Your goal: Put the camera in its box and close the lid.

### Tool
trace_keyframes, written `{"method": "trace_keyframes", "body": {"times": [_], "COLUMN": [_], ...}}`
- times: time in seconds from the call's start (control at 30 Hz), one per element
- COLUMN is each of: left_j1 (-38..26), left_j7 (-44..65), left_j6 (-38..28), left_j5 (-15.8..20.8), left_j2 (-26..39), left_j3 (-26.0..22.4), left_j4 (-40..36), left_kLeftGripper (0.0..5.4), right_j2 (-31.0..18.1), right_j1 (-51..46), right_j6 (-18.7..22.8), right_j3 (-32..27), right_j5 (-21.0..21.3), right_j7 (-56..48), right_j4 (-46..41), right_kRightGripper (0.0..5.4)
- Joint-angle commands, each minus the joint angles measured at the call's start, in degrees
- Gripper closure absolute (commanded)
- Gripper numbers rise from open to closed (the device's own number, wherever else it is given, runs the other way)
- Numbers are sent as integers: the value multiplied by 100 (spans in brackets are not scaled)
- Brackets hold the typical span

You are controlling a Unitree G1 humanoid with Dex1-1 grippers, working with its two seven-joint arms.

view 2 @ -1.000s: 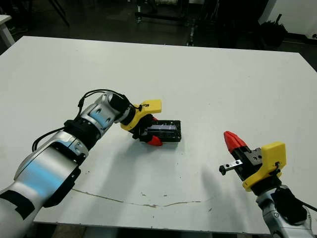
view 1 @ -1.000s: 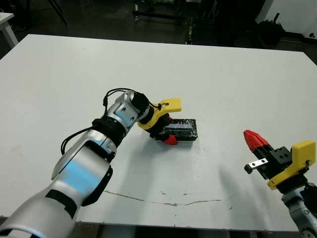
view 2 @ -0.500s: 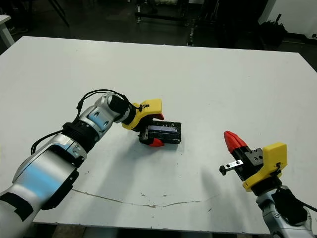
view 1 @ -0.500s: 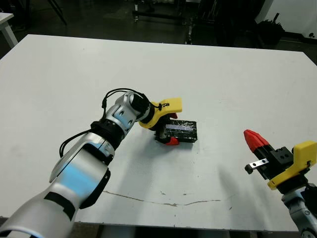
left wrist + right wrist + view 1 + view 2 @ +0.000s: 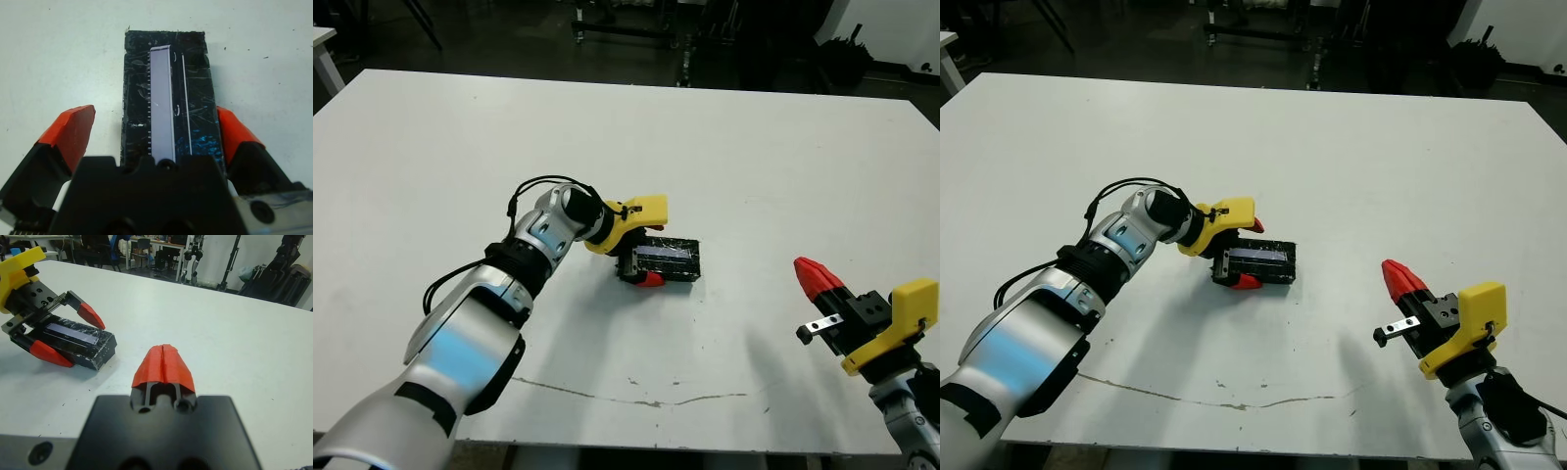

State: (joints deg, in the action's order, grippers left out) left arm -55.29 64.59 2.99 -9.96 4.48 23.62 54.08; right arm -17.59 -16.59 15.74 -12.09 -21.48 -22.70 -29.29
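Head views first: you are seeing the white table [image 5: 754, 147] with the lid [image 5: 668, 258] lying near its middle, a glossy black slab with a pale strip along its top. Your left gripper [image 5: 640, 258] is reaching in from the left, its yellow body sitting just beside the lid's near end, one red finger showing at the lid's front edge. The camera and the box are not showing separately here; only the closed black package is visible. Your right gripper [image 5: 1397, 279] is hovering low over bare table, well apart from the lid to the right.

Left wrist view: you are looking straight along the lid [image 5: 168, 98], which is running away between the two red fingers [image 5: 73, 129]. They are standing spread to either side of it, the one on the picture's right touching or nearly touching its edge, the other clearly apart. The wrinkled surface is carrying faint pale marks beside the strip, too small to read.

Right wrist view: your right gripper's fingers [image 5: 151, 366] are pressing together into one red wedge, holding nothing.
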Motion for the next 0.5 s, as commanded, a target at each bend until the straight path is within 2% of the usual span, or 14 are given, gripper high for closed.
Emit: {"method": "trace_keyframes", "body": {"times": [0.03, 0.3, 0.5], "left_j1": [264, 279, 411], "left_j7": [150, 391, 281], "left_j6": [458, 717, 991], "left_j5": [107, 550, 669], "left_j2": [192, 557, 597], "left_j3": [-126, -595, -700], "left_j4": [-65, -431, -596], "left_kLeftGripper": [1, 1, 1], "right_j2": [-28, -20, -18], "right_j1": [-38, -4, -10], "right_j6": [-47, -100, -53], "right_j3": [2, 23, 11], "right_j5": [3, 17, -11], "right_j7": [-17, -37, -5], "right_j4": [59, 124, 101], "right_kRightGripper": [540, 540, 540]}}
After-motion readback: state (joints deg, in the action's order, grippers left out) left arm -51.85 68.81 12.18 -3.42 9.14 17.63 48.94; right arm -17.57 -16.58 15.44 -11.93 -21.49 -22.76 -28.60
